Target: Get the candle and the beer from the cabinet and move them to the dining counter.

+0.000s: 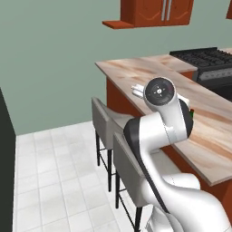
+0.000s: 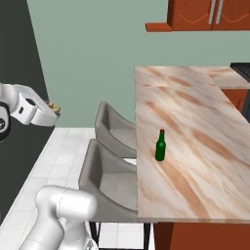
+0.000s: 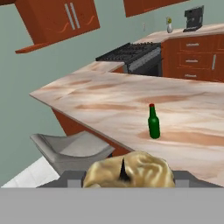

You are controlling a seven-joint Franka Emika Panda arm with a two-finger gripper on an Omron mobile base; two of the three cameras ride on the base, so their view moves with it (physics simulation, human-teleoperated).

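Beer (image 2: 160, 145) stands on the bench (image 2: 205, 161) already, pincer (image 3: 127, 174) pinching the tan candle (image 3: 131, 171), so carry it level and set it at the bottle's nine o'clock, well apart.

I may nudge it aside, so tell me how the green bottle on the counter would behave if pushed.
The beer is tall and slim on a narrow base, so a high push would probably tip it. Being round, it would likely roll once tipped over on the dining counter. It looks like glass: probably slippery and breakable.
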